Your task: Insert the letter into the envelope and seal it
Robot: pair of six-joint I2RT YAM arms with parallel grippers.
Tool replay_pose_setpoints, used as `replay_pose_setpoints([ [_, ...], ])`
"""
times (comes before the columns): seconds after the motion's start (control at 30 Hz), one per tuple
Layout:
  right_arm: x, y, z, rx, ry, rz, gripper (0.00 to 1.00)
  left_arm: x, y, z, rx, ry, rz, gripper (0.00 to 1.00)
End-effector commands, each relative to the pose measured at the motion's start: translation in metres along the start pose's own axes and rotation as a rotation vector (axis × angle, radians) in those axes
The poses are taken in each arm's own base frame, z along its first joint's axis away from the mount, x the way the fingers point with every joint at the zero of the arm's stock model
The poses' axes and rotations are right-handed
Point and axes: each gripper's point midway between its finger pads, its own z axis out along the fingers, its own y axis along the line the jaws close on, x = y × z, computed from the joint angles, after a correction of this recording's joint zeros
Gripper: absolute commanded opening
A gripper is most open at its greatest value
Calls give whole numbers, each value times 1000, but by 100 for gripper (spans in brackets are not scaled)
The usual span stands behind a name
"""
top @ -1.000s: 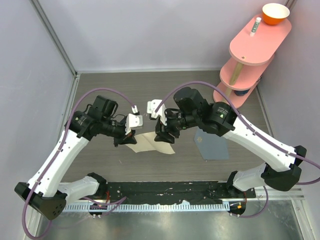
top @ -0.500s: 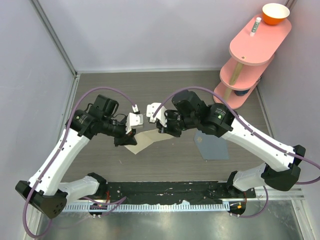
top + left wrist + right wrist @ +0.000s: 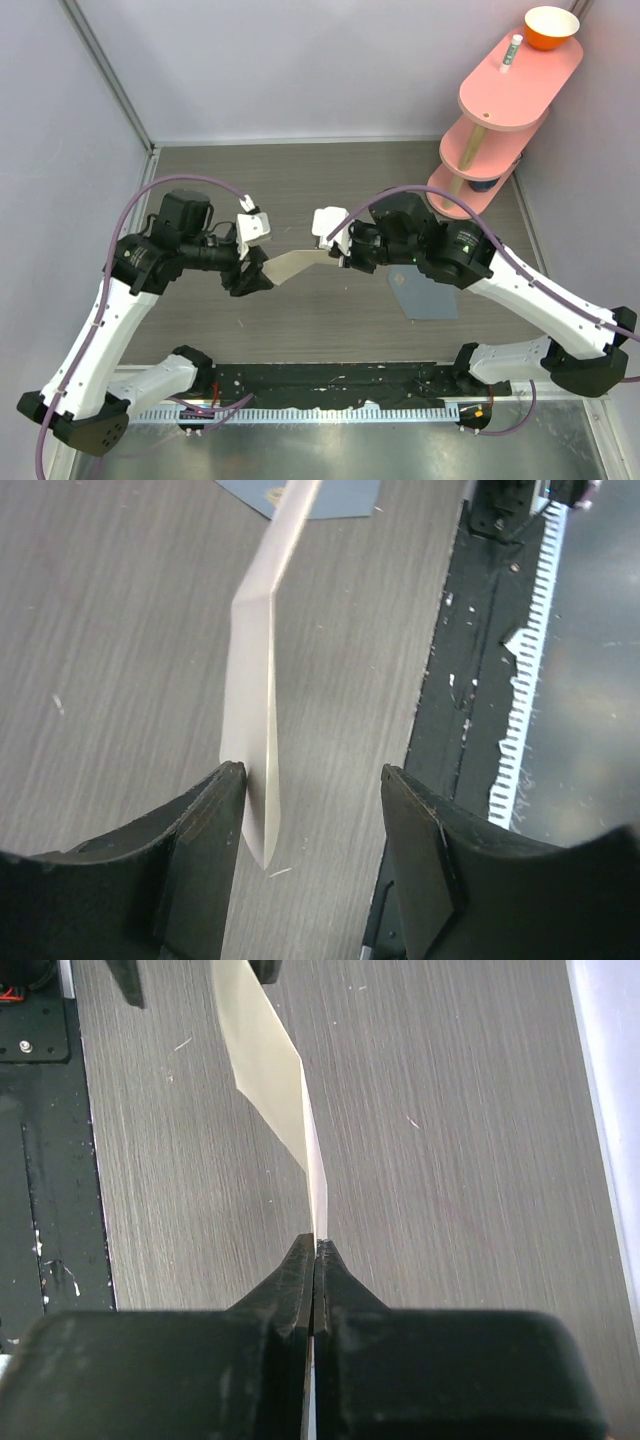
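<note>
From above, the left fingers (image 3: 252, 277) and the right fingers (image 3: 342, 260) faced each other over the grey wooden counter (image 3: 330, 180). The folded tan paper letter (image 3: 295, 263) stretched between them, up off the counter.

The right wrist view showed what the top view hid: the right fingers were squeezed tight on the thin edge of the letter. The left wrist view showed the left fingers standing apart. The letter's other end hung between them, close to one finger, but I could not tell if it touched.

The flat slate blue-grey paper envelope (image 3: 427, 298) lay on the counter just right of the right fingers, near that arm. A wide stretch of counter ran from the arms to the back wall. The pink round-ended shelf (image 3: 520, 75) stood in the far right corner, with an orange bowl (image 3: 551, 27) on top.
</note>
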Motion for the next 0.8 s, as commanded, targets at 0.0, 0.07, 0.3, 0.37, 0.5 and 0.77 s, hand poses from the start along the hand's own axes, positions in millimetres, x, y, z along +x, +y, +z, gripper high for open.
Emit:
replay_pose_setpoints([
  [0.0, -20, -5, -6, 25, -83, -17, 1, -19, 23, -2, -118, -62, 14, 58],
  [0.07, -23, -11, -5, 57, -90, -3, 1, -15, 28, 2, -120, -48, 1, 52],
  [0.3, -32, -22, 2, 99, -96, 76, 1, -18, 48, 8, -191, -40, -27, 49],
  [0.37, -32, -22, 5, 97, -92, 81, 1, -18, 57, 8, -234, -33, -54, 34],
  [0.5, -38, -18, 9, 71, -106, 128, 1, -16, 70, 11, -281, -8, -98, 9],
  [0.77, -59, 10, 19, -101, -181, 236, 30, -31, 51, 26, -141, -113, -172, 0],
])
